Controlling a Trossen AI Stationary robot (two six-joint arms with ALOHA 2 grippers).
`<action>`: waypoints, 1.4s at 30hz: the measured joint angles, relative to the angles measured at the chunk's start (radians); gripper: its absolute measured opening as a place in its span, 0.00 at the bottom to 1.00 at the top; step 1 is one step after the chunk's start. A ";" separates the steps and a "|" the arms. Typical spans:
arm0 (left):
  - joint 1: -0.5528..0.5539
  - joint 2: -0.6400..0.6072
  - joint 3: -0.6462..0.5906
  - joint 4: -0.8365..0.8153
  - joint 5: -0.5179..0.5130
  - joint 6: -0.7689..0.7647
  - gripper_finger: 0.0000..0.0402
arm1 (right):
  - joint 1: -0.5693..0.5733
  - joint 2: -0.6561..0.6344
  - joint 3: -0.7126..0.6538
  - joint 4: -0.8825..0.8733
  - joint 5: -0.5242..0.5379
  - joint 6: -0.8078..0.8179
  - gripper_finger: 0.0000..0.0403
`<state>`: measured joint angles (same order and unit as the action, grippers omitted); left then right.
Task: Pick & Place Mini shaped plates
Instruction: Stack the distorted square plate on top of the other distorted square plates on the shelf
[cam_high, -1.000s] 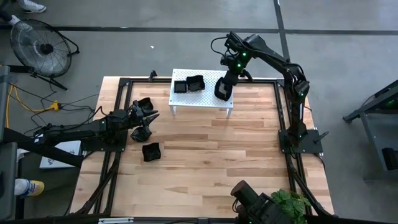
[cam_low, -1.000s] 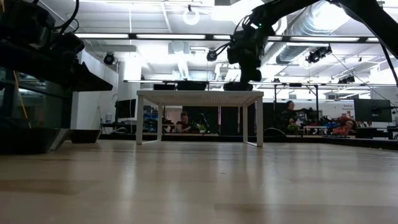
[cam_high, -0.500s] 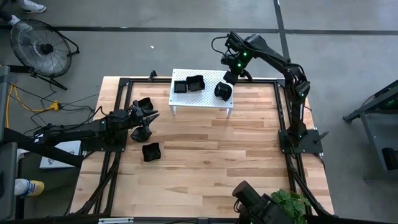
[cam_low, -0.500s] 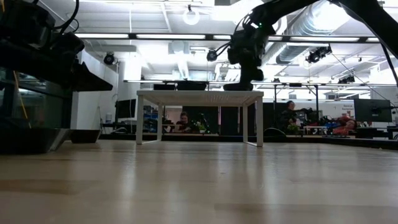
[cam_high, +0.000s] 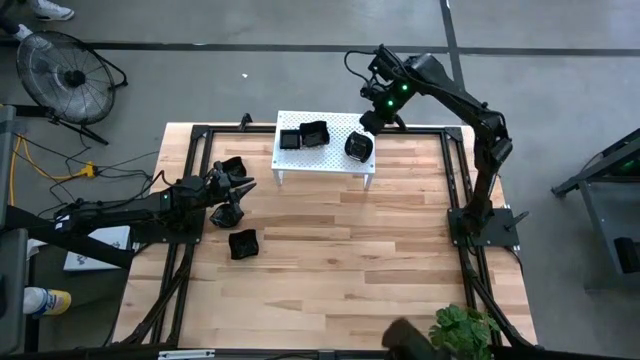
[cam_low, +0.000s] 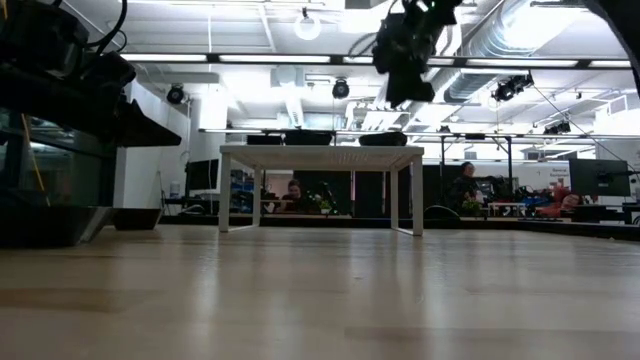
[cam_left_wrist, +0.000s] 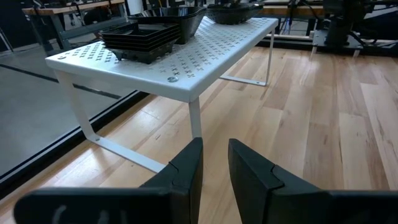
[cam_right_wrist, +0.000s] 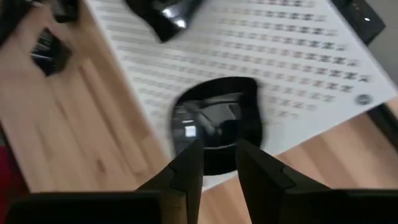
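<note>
A white perforated stand sits at the table's far side. On it are a stack of flat square mini plates, another black plate, and a rounder plate lying flat at its right end. My right gripper hangs open above and just beyond that round plate, clear of it. My left gripper waits at the table's left, narrowly open with nothing between its fingers. Three more black plates lie on the wood around it.
A black frame rail runs around the wooden table. The stand's thin legs rest on the wood. Bare wood spreads across the middle and near side. A fan stands on the floor beyond the left corner.
My right gripper has let go of the round plate, which stays flat on the stand's right end. The gripper has risen clear of it and drawn back toward the table's far edge, rolling a little. The left arm has kept still.
</note>
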<state>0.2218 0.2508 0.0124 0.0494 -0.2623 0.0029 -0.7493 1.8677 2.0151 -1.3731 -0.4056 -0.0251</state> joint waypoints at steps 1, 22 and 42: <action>0.000 0.000 0.000 0.000 0.000 0.000 0.18 | 0.015 -0.013 0.000 -0.001 -0.001 0.017 0.22; 0.000 0.000 0.000 0.000 0.000 0.000 0.18 | 0.592 -0.167 0.000 0.137 0.441 0.601 0.22; 0.000 0.000 0.000 0.000 0.000 0.000 0.18 | 1.076 -0.163 0.000 0.137 0.913 0.996 0.22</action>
<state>0.2219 0.2509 0.0124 0.0498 -0.2623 0.0029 0.3269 1.7046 2.0148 -1.2362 0.5074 0.9707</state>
